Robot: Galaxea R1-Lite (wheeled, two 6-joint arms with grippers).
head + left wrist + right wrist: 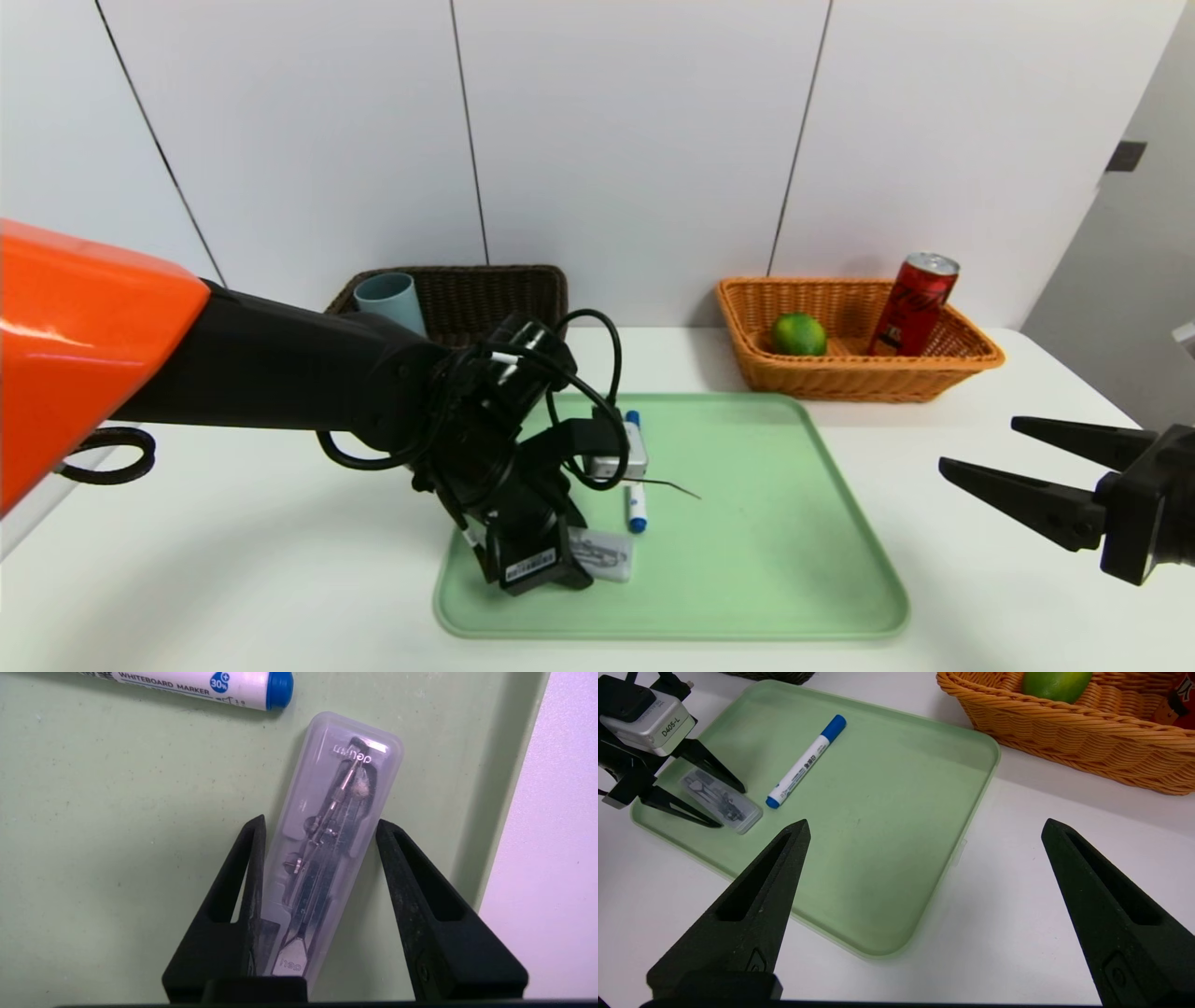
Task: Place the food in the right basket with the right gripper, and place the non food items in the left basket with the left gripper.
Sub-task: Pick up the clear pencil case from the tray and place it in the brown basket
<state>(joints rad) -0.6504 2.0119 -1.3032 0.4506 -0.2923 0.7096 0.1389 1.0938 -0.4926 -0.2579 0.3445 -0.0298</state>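
Green tray (747,523) on worktop (233,541). Between spread fingers of left tool (321,820) lies grey case (327,849), long axis slightly aslant to them.

Left gripper (321,823) low and open, right gripper (926,822) wide open, off to the right
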